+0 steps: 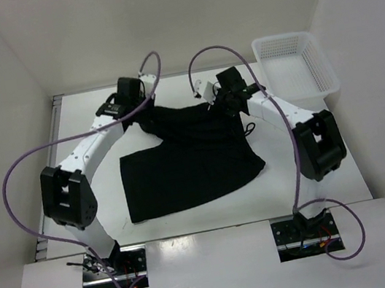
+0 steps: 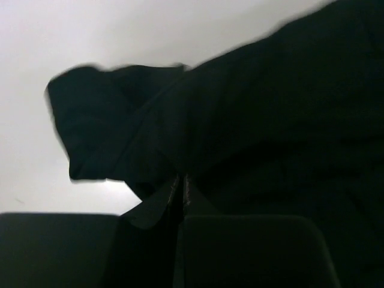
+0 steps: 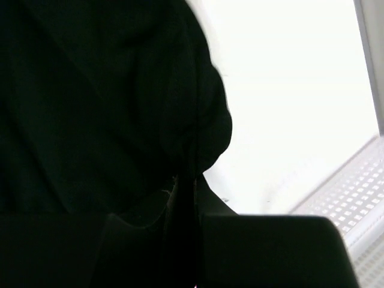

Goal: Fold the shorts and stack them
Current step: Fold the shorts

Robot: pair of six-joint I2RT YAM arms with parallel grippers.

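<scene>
I see a white table (image 1: pixel 212 215), white walls (image 1: pixel 178 13), mesh basket (image 1: pixel 294 68) far right. Left gripper (image 2: pixel 181 189) and right gripper (image 3: pixel 185 186) each clamp the black shorts' (image 1: pixel 188 163) far edge.

Your wrist views cut the shorts (image 2: pixel 270 120) off at their edges, and the left hand (image 2: pixel 182 189) and right hand (image 3: pixel 185 186) merged darkly into them. The basket (image 3: pixel 357 192) was cropped at the right.

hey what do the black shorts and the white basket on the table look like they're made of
The shorts look like soft cloth, matte black: they lie limp with folds and rumpled edges and show no shine. The exact fibre cannot be told. The basket is most likely moulded plastic, white and smooth: it has stiff straight walls and a regular grid of small holes.
</scene>
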